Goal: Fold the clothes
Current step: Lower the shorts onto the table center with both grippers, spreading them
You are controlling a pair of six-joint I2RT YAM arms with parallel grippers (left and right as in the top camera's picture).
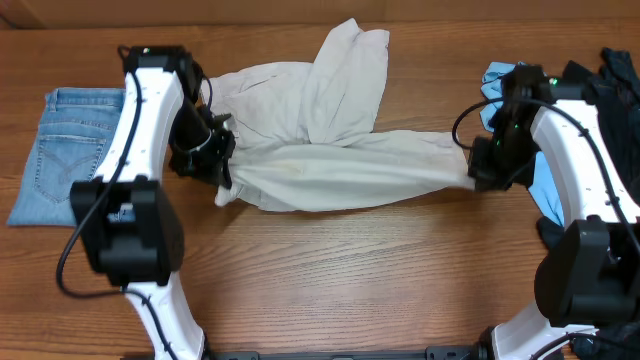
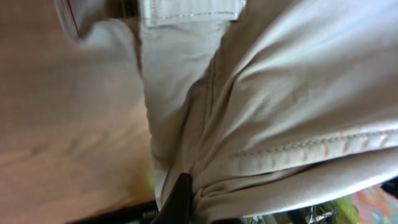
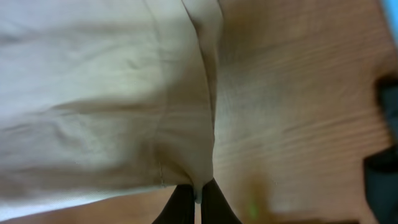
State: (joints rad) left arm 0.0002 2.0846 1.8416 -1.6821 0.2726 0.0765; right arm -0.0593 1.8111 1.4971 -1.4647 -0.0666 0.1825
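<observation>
Overhead view: the large pale beige cotton shorts (image 1: pixel 320 150) lie on the brown wooden table (image 1: pixel 350 290), in the middle and a little toward the far edge. The lower part of the garment is stretched into a long band between the two arms. One wide piece of it is folded up and points toward the far side of the table.

The left gripper (image 1: pixel 222 180) is at the left end of this band and the right gripper (image 1: pixel 474 178) is at the right end. Both are closed on the fabric, and each one pinches an edge of the shorts. The cloth between them looks pulled rather straight, with only soft wrinkles.

In the left wrist view, one dark finger (image 2: pixel 179 198) is visible at the bottom, and bunched beige fabric with a stitched seam is pressed against it. The second finger is hidden by the cloth. A white strip with a stitched border (image 2: pixel 189 11) is at the top of this view.

In the right wrist view, the two dark fingers (image 3: pixel 180 208) are almost together, and a thin corner of the beige fabric is squeezed between them, well above the wood.

A folded pair of blue denim jeans (image 1: pixel 65 150) lies flat at the left side of the table, apart from the shorts. A light blue cloth (image 1: pixel 497 82) and a dark cloth (image 1: pixel 620 75) are at the right side, behind the right arm.
</observation>
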